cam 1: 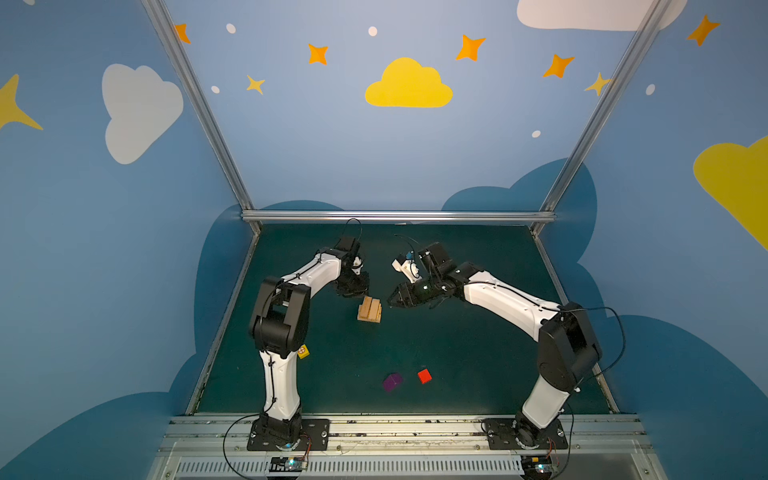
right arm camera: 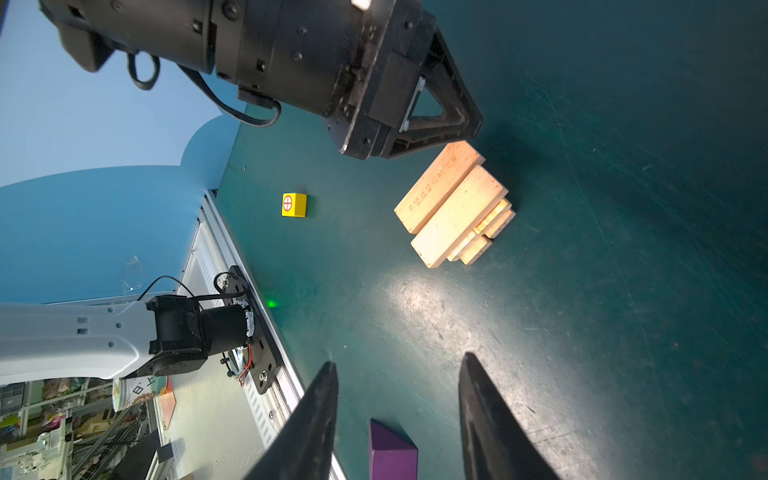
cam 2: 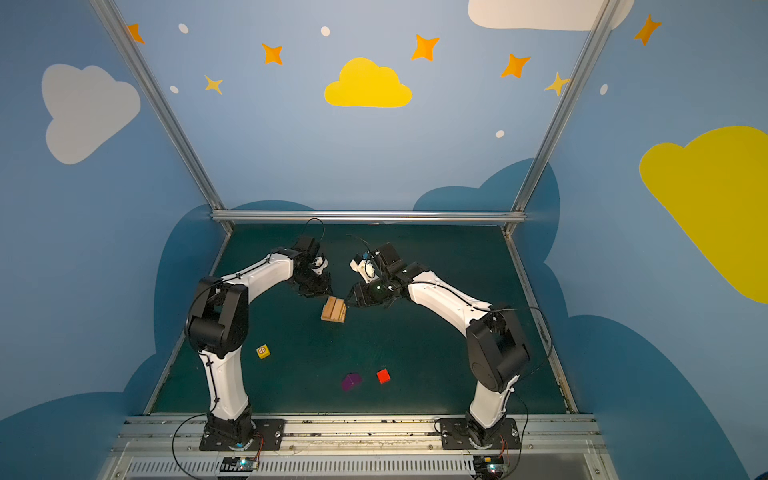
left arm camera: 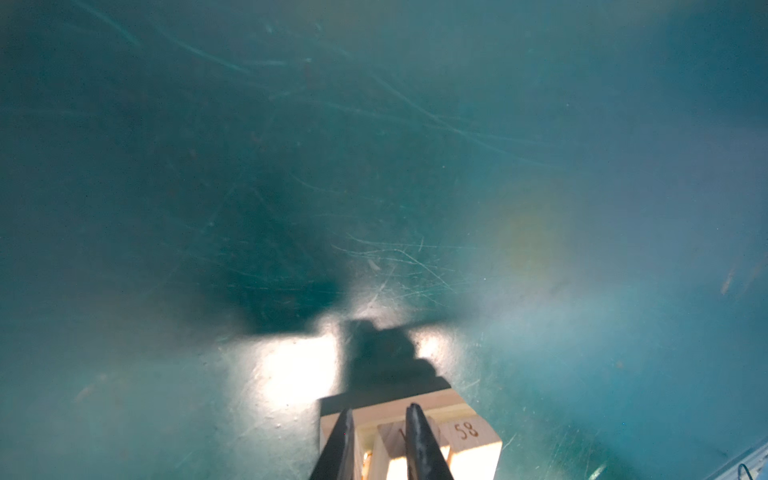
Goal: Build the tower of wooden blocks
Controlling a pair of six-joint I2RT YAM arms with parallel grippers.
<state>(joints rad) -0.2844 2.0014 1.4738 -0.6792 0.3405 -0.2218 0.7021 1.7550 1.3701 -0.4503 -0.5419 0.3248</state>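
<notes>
The stepped tower of tan wooden planks is set centrally on the dark green table; a yellow cube, purple block and red cube are scattered well clear. The left gripper is angled down onto its top, narrowly parted; clamping cannot be told. The right gripper is spread wide, empty, just beside it.

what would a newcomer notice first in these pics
The stack of pale wood planks in the middle of the green table, with the left gripper down at its far end and the right gripper open close by. Three loose coloured pieces nearer the front: a yellow cube on the left, a purple block and a red cube in the middle.
</notes>
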